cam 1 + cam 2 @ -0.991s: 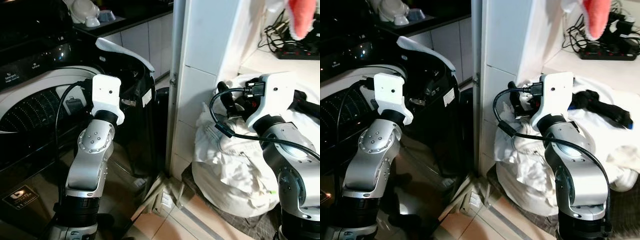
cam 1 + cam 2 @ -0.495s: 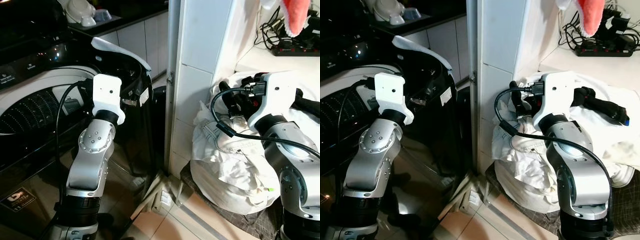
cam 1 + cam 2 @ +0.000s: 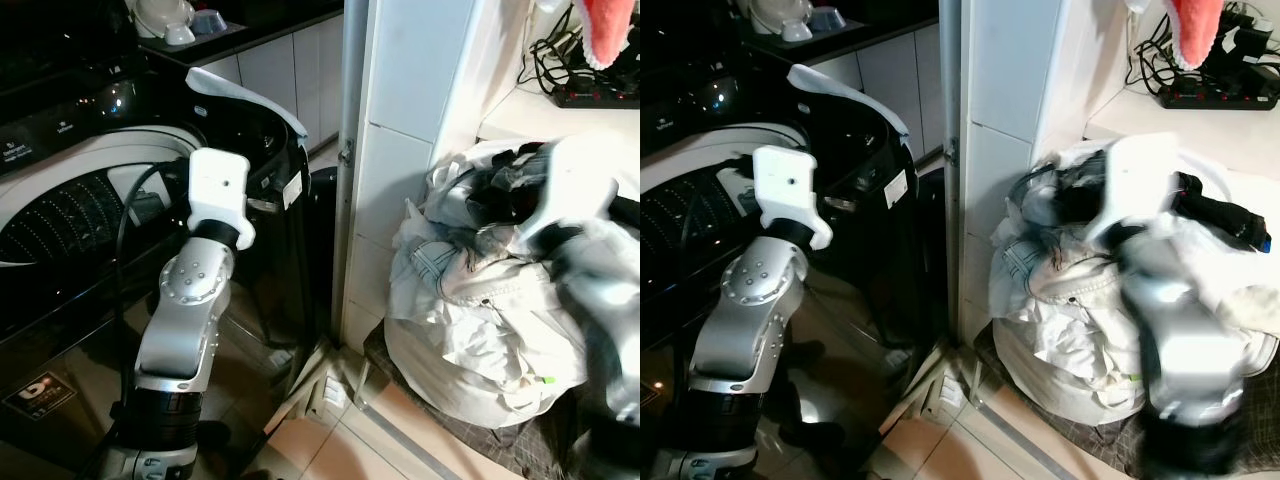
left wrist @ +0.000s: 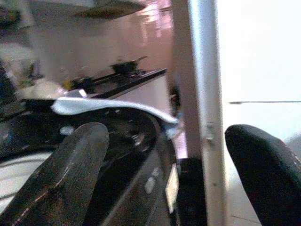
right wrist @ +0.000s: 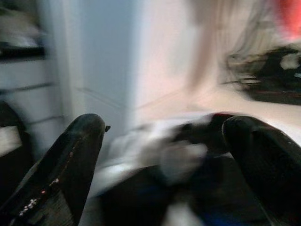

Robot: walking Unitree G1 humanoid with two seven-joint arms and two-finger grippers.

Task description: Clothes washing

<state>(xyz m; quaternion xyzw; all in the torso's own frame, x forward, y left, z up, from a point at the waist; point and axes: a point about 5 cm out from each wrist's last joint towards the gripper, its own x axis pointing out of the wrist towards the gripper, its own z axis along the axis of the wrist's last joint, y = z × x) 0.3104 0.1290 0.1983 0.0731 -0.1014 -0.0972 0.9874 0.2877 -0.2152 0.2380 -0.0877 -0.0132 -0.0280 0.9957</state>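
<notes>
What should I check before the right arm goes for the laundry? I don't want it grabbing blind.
1. Right gripper open: ok, fingers spread wide with nothing between them.
2. Right arm steady: not ok, it is motion-blurred above the laundry pile.
3. Target garment chosen: cannot tell, the white and dark clothes blur together in the right wrist view.
4. Left gripper free: ok, open and holding nothing, raised beside the washing machine.
5. Washer ready to load: ok, its lid stands raised and the drum shows.
6. Power strip on the ledge behind the pile: ok, apart from the clothes.
</notes>
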